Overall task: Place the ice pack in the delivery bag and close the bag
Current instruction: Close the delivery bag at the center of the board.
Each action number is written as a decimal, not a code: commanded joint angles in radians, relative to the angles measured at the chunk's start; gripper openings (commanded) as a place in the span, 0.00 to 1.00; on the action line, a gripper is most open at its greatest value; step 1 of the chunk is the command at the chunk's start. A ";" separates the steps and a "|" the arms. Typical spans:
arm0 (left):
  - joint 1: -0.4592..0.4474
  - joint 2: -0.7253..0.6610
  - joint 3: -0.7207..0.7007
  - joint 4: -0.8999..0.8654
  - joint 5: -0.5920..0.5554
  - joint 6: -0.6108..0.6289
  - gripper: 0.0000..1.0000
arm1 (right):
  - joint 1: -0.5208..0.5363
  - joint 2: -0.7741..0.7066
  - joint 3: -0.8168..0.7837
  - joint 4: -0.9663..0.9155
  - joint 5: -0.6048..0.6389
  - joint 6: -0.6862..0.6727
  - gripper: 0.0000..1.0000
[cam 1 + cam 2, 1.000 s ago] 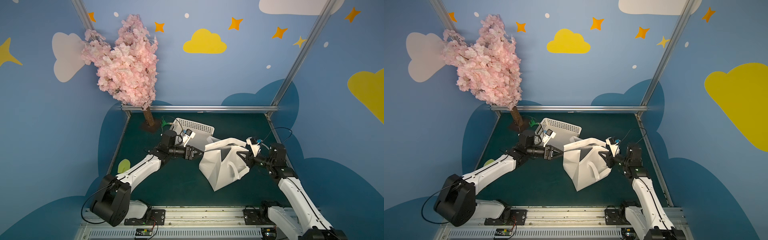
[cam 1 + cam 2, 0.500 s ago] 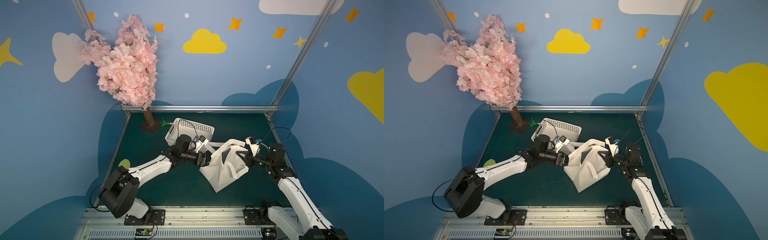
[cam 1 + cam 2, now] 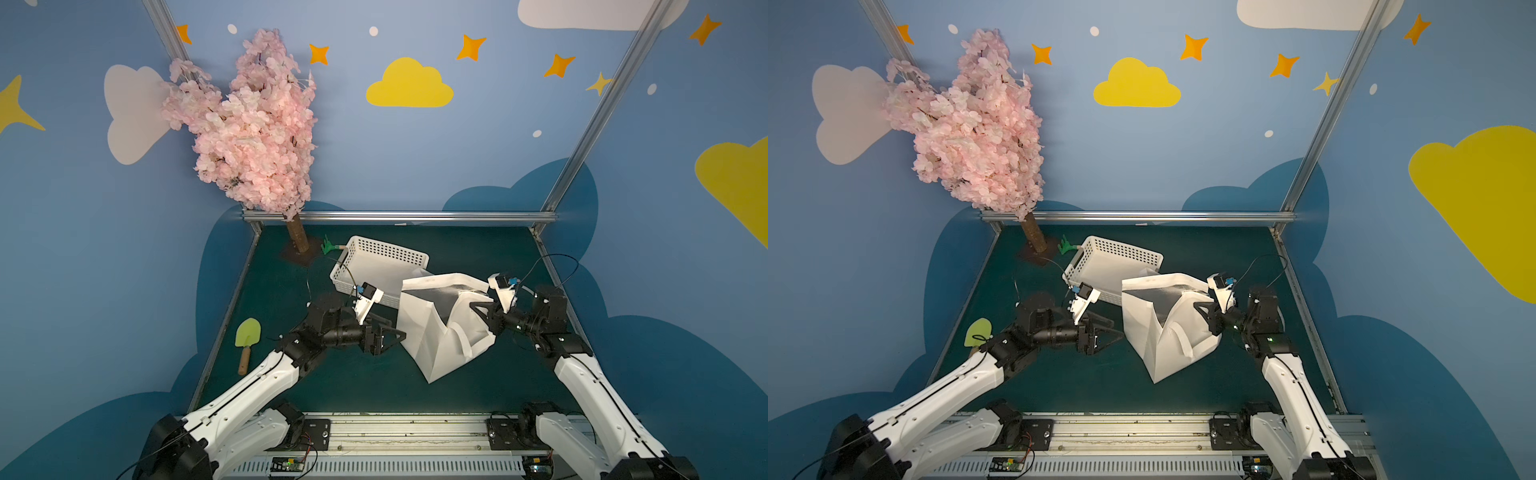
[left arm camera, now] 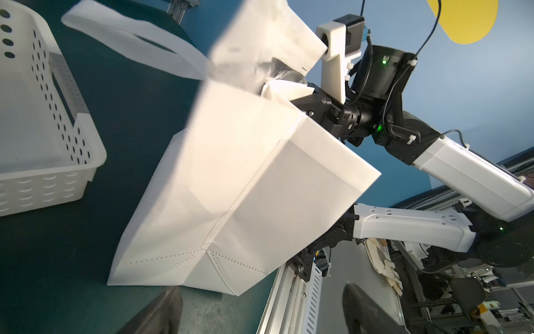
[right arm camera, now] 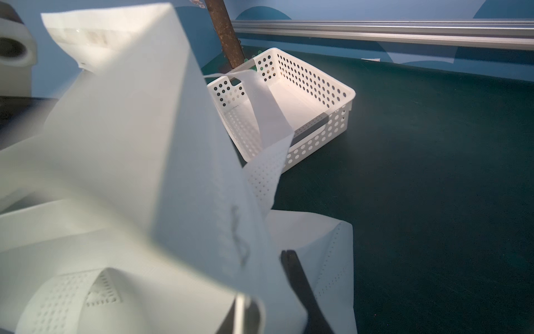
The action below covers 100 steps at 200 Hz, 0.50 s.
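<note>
Green table (image 3: 374,386): fills the enclosure floor and carries everything below.
Blossom tree (image 3: 253,137): stands at the far left corner, pink crown rising against the painted wall.
Delivery bag (image 3: 432,336): sits tilted at mid-table, a little right of centre. One bottom corner is planted on the mat toward the front, and the mouth is lifted and gaping (silver lining catching the light inside).
Basket (image 3: 386,250): rests just behind the bag, white and perforated, its near corner covered by the bag's far rim in both top views.
Right gripper (image 3: 478,311): pressed together on a fold of the bag's upper rim, holding that side aloft.
Left gripper (image 3: 392,334): spread wide and empty, just beside the bag's lower left wall; contact impossible to judge.
Trowel (image 3: 248,336): lies near the table's left edge, lime blade pointing away, wooden handle toward the front.
Toy rake (image 3: 328,246): green, lies between the trunk and the basket.
</note>
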 commanded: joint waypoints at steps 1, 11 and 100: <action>-0.079 -0.091 -0.048 0.062 -0.134 0.114 0.96 | 0.011 0.009 0.007 0.026 0.007 0.016 0.14; -0.111 -0.113 -0.053 0.050 -0.221 0.155 0.99 | 0.014 0.008 0.007 0.027 0.008 0.017 0.14; 0.028 0.174 0.105 0.178 -0.136 0.277 1.00 | 0.034 -0.001 0.005 0.008 0.024 0.006 0.14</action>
